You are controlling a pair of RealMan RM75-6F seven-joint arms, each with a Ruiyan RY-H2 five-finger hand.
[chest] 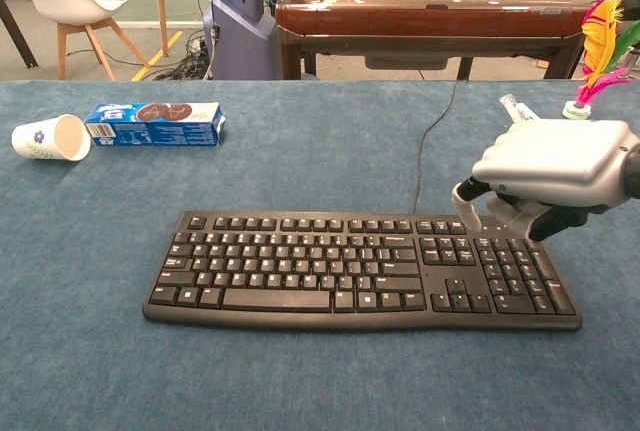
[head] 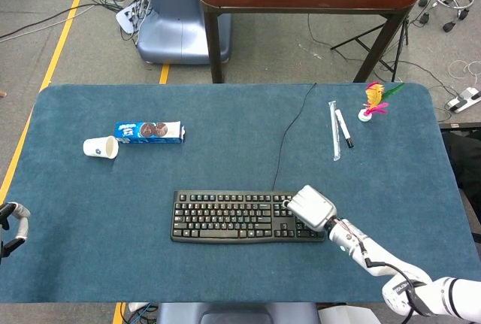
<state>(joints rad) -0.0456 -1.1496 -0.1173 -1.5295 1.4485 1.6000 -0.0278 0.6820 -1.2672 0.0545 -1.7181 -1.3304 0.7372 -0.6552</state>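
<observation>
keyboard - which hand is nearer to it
Right. The right hand hovers over the keyboard's number-pad end; the left hand sits apart at the table's left edge.

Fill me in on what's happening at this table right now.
The robot's right hand hovers over the number-pad end of the black keyboard, fingers curled downward close to the keys; whether they touch is unclear. The left hand sits at the table's near left edge, holding nothing that shows. Farther back on the blue table lie a tipped paper cup beside a cookie box, plus a marker and a feathered shuttlecock to the right.
</observation>
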